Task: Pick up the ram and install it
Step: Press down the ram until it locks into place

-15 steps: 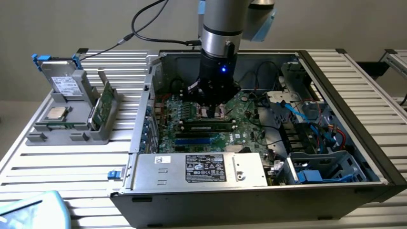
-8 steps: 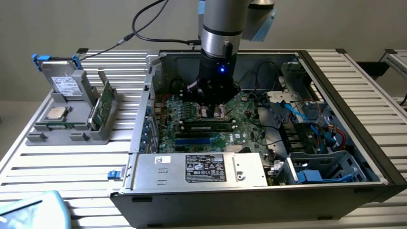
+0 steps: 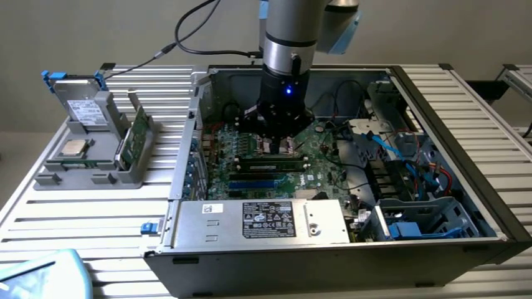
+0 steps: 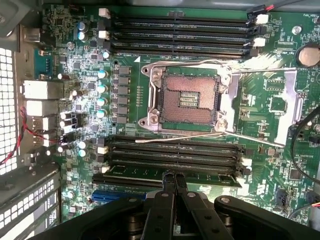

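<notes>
Exterior view: the gripper [image 3: 276, 147] is down inside the computer case [image 3: 465, 187], hovering above the ram [image 3: 270, 166] lying in a motherboard slot; wrist view: closed fingertips [image 4: 174, 182] are above the ram [image 4: 145, 171], apparently seated.

arm [image 3: 288, 31]: silver tube, pale blue joint cap
wrist [image 3: 283, 93]: black housing, small blue light
cable [image 3: 195, 31]: black, looping off arm
fingers [image 4: 174, 192]: black, slim, matte, on glossy black links
</notes>
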Controlling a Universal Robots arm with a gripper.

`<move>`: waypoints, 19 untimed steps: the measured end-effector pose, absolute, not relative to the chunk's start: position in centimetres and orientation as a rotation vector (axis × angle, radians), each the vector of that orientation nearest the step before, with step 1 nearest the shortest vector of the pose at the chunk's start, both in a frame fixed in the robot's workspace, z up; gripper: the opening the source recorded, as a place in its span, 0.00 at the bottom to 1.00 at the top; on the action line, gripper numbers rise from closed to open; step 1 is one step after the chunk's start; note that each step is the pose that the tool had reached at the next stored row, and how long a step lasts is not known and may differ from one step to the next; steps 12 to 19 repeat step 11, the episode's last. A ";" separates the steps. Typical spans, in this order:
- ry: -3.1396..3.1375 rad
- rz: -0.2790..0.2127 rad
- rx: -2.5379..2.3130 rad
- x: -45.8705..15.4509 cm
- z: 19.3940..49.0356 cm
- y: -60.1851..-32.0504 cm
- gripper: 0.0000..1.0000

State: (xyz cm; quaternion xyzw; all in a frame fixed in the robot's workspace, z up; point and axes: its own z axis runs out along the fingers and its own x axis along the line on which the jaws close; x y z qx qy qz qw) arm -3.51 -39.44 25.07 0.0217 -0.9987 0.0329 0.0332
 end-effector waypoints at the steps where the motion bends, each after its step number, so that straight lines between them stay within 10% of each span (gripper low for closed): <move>1: -3.074 0.104 0.066 -3.5 25.1 -39.5 0.11; 19: -3.077 0.108 0.064 -3.5 25.1 -39.6 0.11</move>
